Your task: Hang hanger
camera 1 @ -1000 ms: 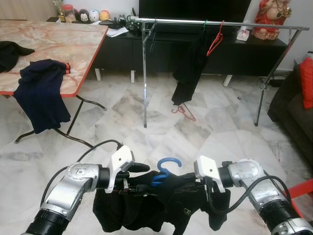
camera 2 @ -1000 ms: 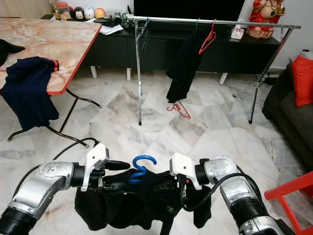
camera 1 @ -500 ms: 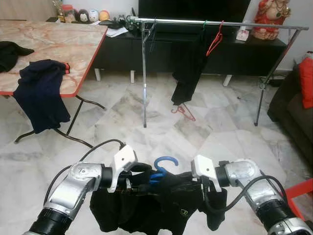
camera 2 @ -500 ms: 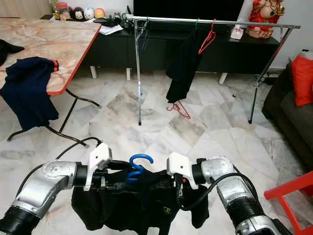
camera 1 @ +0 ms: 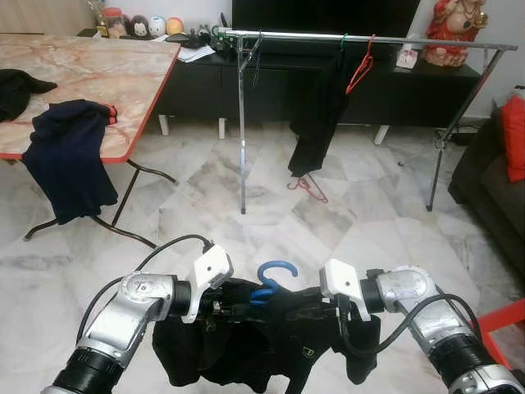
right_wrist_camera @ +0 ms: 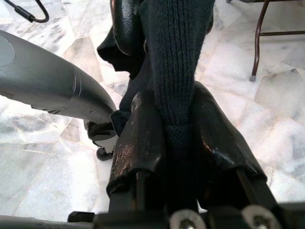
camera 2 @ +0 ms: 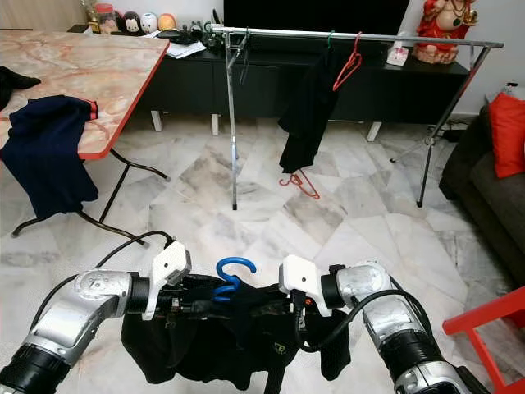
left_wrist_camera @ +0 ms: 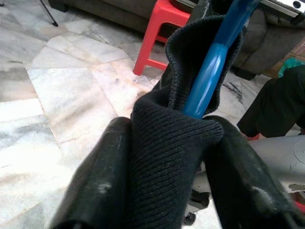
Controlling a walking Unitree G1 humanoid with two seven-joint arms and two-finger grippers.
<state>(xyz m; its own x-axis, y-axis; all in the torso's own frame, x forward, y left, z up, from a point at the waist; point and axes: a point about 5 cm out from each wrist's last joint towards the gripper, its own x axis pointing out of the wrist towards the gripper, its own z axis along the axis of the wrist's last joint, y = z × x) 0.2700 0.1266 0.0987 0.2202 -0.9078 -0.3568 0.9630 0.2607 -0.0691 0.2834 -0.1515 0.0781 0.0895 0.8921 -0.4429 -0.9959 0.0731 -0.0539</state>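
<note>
The blue hanger (camera 1: 272, 281) with a black garment (camera 1: 254, 345) on it is low before the robot, well apart from the clothes rail (camera 1: 369, 39). The left gripper (camera 1: 220, 305) and the right gripper (camera 1: 335, 310) are each clamped on one shoulder of it through the cloth. The knit looks soft and light while the hanger is stiff, so holding at the shoulders seems right, with the hook left free.

Blue hanger (left_wrist_camera: 209, 71) smooth glossy plastic, black garment (left_wrist_camera: 167, 157) ribbed matt knit, floor (camera 1: 271, 222) polished marble.

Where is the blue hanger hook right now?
The blue hanger hook pokes up from the black garment, low in the eye views, between the left tool and the right tool.
</note>
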